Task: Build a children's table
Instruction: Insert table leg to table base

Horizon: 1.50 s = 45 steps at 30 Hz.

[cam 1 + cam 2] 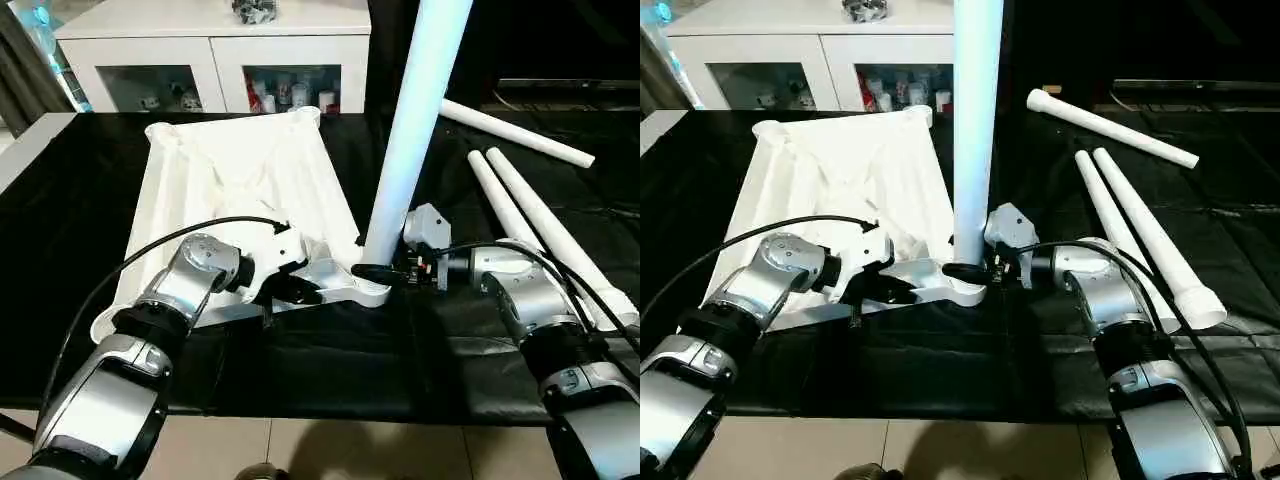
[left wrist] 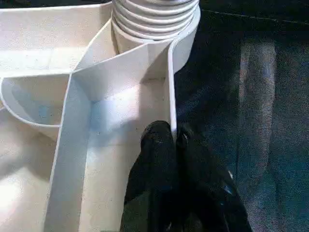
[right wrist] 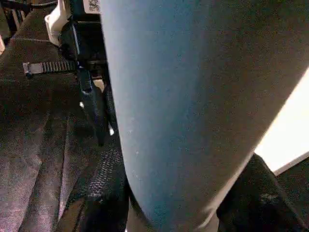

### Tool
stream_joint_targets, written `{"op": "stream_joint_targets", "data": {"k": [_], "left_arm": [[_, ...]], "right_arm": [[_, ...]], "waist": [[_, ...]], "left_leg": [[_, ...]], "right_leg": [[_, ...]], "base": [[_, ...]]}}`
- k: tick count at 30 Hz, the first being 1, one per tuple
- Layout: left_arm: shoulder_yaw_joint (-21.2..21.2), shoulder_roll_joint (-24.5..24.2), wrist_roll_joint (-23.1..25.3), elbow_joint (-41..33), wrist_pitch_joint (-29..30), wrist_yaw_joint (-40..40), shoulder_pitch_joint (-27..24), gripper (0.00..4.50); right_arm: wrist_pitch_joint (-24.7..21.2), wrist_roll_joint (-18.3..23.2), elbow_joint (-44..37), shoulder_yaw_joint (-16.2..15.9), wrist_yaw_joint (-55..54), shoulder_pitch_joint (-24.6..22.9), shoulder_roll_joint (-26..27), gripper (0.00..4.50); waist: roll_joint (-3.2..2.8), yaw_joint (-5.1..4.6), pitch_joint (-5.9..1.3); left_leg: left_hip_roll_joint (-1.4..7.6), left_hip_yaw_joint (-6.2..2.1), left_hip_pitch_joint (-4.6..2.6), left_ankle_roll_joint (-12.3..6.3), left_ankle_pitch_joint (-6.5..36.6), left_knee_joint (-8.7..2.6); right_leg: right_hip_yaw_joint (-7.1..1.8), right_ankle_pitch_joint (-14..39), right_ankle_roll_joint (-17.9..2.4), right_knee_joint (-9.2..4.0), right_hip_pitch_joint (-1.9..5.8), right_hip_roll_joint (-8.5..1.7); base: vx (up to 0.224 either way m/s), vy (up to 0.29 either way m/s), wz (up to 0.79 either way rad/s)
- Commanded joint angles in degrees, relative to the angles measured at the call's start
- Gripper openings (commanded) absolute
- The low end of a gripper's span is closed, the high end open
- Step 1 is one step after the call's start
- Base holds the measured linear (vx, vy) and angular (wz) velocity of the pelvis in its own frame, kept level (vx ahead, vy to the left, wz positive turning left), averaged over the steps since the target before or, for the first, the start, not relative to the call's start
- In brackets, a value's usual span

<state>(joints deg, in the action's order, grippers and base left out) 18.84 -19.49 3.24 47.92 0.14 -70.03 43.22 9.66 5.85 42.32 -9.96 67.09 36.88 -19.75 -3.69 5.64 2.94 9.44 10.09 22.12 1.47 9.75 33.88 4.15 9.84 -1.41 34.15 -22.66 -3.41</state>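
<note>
A: Where's the top (image 1: 240,170)?
B: Upside down on the black table (image 1: 60,200), one leg (image 1: 410,120) upright in its near corner socket.
A: The claws?
B: Right gripper (image 1: 975,270) clasps that leg's base; its wrist view shows fingers (image 3: 104,193) either side. Left gripper (image 2: 174,140), closed, pinches the top's rim, threads visible beyond. Three legs (image 1: 1130,230) lie apart.

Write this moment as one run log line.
left claw: shut on tabletop rim | right claw: around upright leg | spare legs: three
</note>
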Motion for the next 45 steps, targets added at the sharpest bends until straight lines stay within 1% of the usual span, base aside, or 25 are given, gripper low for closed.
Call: {"op": "stream_joint_targets", "data": {"k": [1, 4, 5, 8, 9, 10, 11, 12, 13, 14, 15, 16, 17, 18, 19, 21, 23, 26, 28, 32, 40, 42, 43, 44, 45], "left_arm": [[-0.6, 0.9, -0.9, -2.3, -2.1, -1.6, 3.1, 0.00], [-2.3, 2.1, -1.3, -1.1, -0.8, 2.5, 4.0, 0.00], [-3.9, 3.2, -1.3, -0.2, 0.5, 7.6, 5.1, 0.00], [-7.3, 6.0, -2.4, 0.7, 5.1, 16.9, 7.0, 0.00], [-9.0, 8.2, -2.7, 0.4, 8.0, 22.9, 7.9, 0.00], [-9.0, 8.2, -2.7, 0.4, 8.0, 22.9, 7.9, 0.00], [-10.0, 10.0, -2.9, -0.1, 9.9, 27.1, 8.4, 0.00], [-10.4, 13.5, -2.3, -2.0, 12.3, 32.6, 8.6, 0.00], [-10.4, 14.1, -2.1, -2.5, 12.7, 33.5, 8.6, 0.00], [-9.8, 16.3, -1.7, -3.9, 14.0, 35.1, 8.3, 0.00], [-9.6, 18.0, -1.5, -4.8, 15.0, 36.3, 8.2, 0.00], [-9.5, 19.3, -1.5, -5.5, 15.8, 37.2, 8.1, 0.00], [-9.3, 20.0, -1.5, -6.1, 16.6, 37.4, 7.9, 0.00], [-8.9, 20.4, -1.3, -7.0, 17.0, 37.5, 7.5, 0.00], [-8.5, 20.4, -1.1, -7.5, 17.1, 37.2, 7.2, 0.00], [-8.5, 20.3, -0.9, -7.8, 17.3, 37.1, 7.1, 0.00], [-8.5, 20.1, -0.4, -7.9, 17.5, 37.7, 7.1, 0.00], [-8.8, 19.8, -0.3, -8.7, 18.6, 38.7, 6.8, 0.00], [-8.6, 19.6, -0.4, -10.0, 19.5, 39.1, 6.2, 0.00], [-8.2, 19.5, -0.3, -11.1, 20.3, 39.1, 5.3, 0.00], [-8.2, 18.9, -0.4, -12.0, 20.9, 39.0, 4.7, 0.00], [-7.6, 18.2, -0.3, -12.6, 20.3, 37.8, 4.3, 0.00], [-7.3, 17.8, -0.3, -12.9, 19.8, 36.8, 4.1, 0.00], [-6.6, 16.9, -0.2, -13.4, 18.0, 34.8, 3.6, 0.00], [-6.5, 16.8, -0.2, -13.5, 17.8, 34.5, 3.5, 0.00]], "right_arm": [[-2.8, -4.2, 6.9, -3.5, -1.2, -3.4, 1.4, 1.91], [-3.2, -3.7, 7.8, -1.4, -6.6, -3.0, 2.6, 1.91], [-4.1, -3.9, 8.8, 0.4, -13.7, -2.4, 3.9, 1.91], [-7.1, -3.7, 10.3, 3.1, -25.0, -1.0, 6.7, 1.91], [-9.4, -2.9, 11.5, 4.9, -31.6, 0.4, 9.1, 1.91], [-9.4, -2.9, 11.5, 4.9, -31.6, 0.4, 9.1, 1.91], [-11.1, -2.0, 12.6, 6.5, -36.8, 1.7, 11.1, 1.91], [-13.2, -1.0, 14.9, 8.5, -45.1, 4.1, 14.8, 1.91], [-13.5, -1.1, 15.3, 8.6, -46.5, 4.6, 15.4, 1.91], [-14.5, -1.0, 16.7, 8.6, -48.7, 5.9, 17.4, 1.91], [-15.4, -1.0, 18.0, 8.5, -50.5, 7.0, 18.9, 1.91], [-15.7, -0.8, 19.0, 8.8, -51.9, 7.8, 20.0, 1.91], [-16.0, -0.8, 19.8, 9.0, -52.8, 8.4, 20.6, 1.91], [-16.2, -1.0, 20.5, 9.1, -53.9, 9.1, 20.8, 1.91], [-16.5, -1.3, 21.1, 9.0, -54.0, 9.6, 20.7, 1.91], [-17.1, -1.5, 21.5, 9.2, -53.8, 10.1, 20.7, 1.91], [-17.0, -3.0, 22.0, 9.0, -54.4, 10.6, 20.7, 1.91], [-17.1, -2.7, 22.7, 10.2, -55.4, 11.2, 20.8, 1.91], [-16.8, -3.2, 23.2, 10.0, -55.8, 11.3, 20.8, 1.91], [-16.6, -3.6, 23.9, 10.1, -55.7, 11.4, 20.9, 1.91], [-16.3, -4.2, 24.1, 10.6, -55.4, 11.2, 21.1, 1.91], [-15.8, -4.0, 23.6, 10.7, -53.9, 11.1, 20.7, 1.91], [-15.6, -3.7, 23.3, 10.9, -52.8, 11.1, 20.4, 1.91], [-14.8, -3.6, 22.7, 10.8, -50.3, 10.8, 19.7, 1.91], [-14.6, -3.5, 22.7, 10.8, -50.0, 10.7, 19.6, 1.91]], "waist": [[-0.12, 0.09, -3.84], [-0.03, 0.00, -3.65], [-0.20, -0.43, -3.44], [-0.11, -1.10, -3.33], [0.03, -1.27, -3.51], [-0.01, -1.48, -3.48], [0.02, -1.57, -3.69], [0.13, -1.78, -3.73], [0.18, -2.07, -3.81], [0.50, -2.10, -3.97], [0.58, -1.94, -4.10], [0.47, -2.04, -4.25], [0.46, -2.02, -4.29], [0.53, -1.93, -4.34], [0.44, -1.90, -4.32], [0.28, -1.96, -4.23], [0.33, -2.13, -4.10], [0.29, -2.28, -3.96], [0.25, -2.31, -3.97], [0.15, -2.53, -4.06], [0.23, -2.71, -4.01], [0.30, -2.67, -4.03], [0.30, -2.77, -4.03], [0.29, -2.79, -4.04], [0.32, -2.79, -4.05]], "left_leg": [[4.28, -1.56, -1.16, -3.45, 15.5, -3.99], [4.21, -1.61, -1.31, -2.75, 17.3, -4.14], [4.27, -1.68, -1.63, -1.55, 19.2, -4.36], [4.02, -2.11, -1.83, 0.26, 21.2, -4.56], [3.88, -2.25, -1.25, 0.31, 20.1, -4.61], [3.98, -2.20, -1.14, 0.40, 19.4, -4.70], [3.88, -2.08, -1.32, 0.18, 18.8, -4.49], [3.76, -1.97, -1.17, -0.16, 17.5, -4.29], [3.50, -1.99, -0.92, -0.53, 15.9, -4.06], [3.39, -1.82, -0.87, -1.13, 15.3, -3.98], [3.28, -1.71, -0.54, -2.39, 12.7, -3.60], [3.30, -1.54, -0.50, -2.89, 11.5, -3.52], [3.24, -1.48, -0.45, -4.07, 9.6, -3.38], [3.34, -1.40, -0.47, -4.87, 8.7, -3.31], [3.28, -1.39, -0.33, -5.56, 8.2, -3.24], [3.38, -1.37, -0.40, -6.06, 8.6, -3.29], [3.51, -1.42, -0.51, -5.69, 10.1, -3.46], [3.59, -1.45, -0.75, -4.35, 12.4, -3.64], [3.62, -1.48, -0.72, -4.05, 12.5, -3.67], [3.54, -1.47, -0.54, -4.60, 11.4, -3.57], [3.55, -1.46, -0.66, -4.41, 12.1, -3.60], [3.62, -1.49, -0.67, -4.40, 11.9, -3.62], [3.60, -1.48, -0.54, -4.56, 11.7, -3.60], [3.57, -1.47, -0.57, -4.63, 11.7, -3.60], [3.58, -1.51, -0.47, -4.85, 11.7, -3.57]], "right_leg": [[-2.88, 12.9, -14.4, -4.10, 2.61, -5.70], [-2.85, 15.9, -13.9, -4.39, 2.62, -5.79], [-2.96, 18.9, -13.3, -4.61, 2.21, -5.80], [-2.78, 23.4, -11.9, -4.99, 2.26, -5.85], [-2.70, 22.7, -11.3, -4.82, 2.70, -5.86], [-2.82, 21.6, -11.4, -4.71, 2.63, -5.76], [-2.88, 20.0, -11.6, -4.88, 2.42, -5.78], [-2.96, 18.0, -12.4, -4.74, 2.46, -5.86], [-2.85, 17.1, -12.8, -4.66, 2.53, -5.94], [-2.75, 16.7, -12.6, -4.72, 2.67, -5.79], [-2.79, 14.2, -13.0, -4.56, 2.84, -5.98], [-2.87, 12.5, -13.2, -4.36, 2.86, -5.85], [-2.73, 10.0, -13.6, -4.27, 2.76, -5.60], [-2.67, 8.4, -14.0, -4.12, 2.75, -5.64], [-2.57, 7.4, -14.3, -3.99, 2.84, -5.59], [-2.47, 7.5, -14.2, -4.09, 2.83, -5.53], [-2.45, 8.9, -14.0, -4.21, 2.82, -5.49], [-2.54, 11.8, -13.7, -4.45, 2.72, -5.57], [-2.61, 11.8, -13.5, -4.44, 2.76, -5.64], [-2.58, 9.1, -14.2, -4.15, 2.87, -5.57], [-2.59, 9.8, -14.2, -4.25, 2.84, -5.54], [-2.62, 9.8, -14.2, -4.16, 2.87, -5.62], [-2.61, 9.4, -14.3, -4.12, 2.90, -5.59], [-2.61, 9.3, -14.3, -4.15, 2.88, -5.59], [-2.60, 9.1, -14.3, -4.07, 3.01, -5.69]], "base": [[0.000, 0.000, 0.00], [0.000, 0.000, 0.00], [0.000, 0.000, 0.00], [0.000, 0.000, 0.00], [0.000, 0.000, 0.00], [0.000, 0.000, 0.00], [0.000, 0.000, 0.00], [0.000, 0.000, 0.00], [0.000, 0.000, 0.00], [0.000, 0.000, 0.00], [0.000, 0.000, 0.00], [0.000, 0.000, 0.00], [0.000, 0.000, 0.00], [0.000, 0.000, 0.00], [0.000, 0.000, 0.00], [0.000, 0.000, 0.00], [0.000, 0.000, 0.00], [0.000, 0.000, 0.00], [0.000, 0.000, 0.00], [0.000, 0.000, 0.00], [0.000, 0.000, 0.00], [0.000, 0.000, 0.00], [0.000, 0.000, 0.00], [0.000, 0.000, 0.00], [0.000, 0.000, 0.00]]}}
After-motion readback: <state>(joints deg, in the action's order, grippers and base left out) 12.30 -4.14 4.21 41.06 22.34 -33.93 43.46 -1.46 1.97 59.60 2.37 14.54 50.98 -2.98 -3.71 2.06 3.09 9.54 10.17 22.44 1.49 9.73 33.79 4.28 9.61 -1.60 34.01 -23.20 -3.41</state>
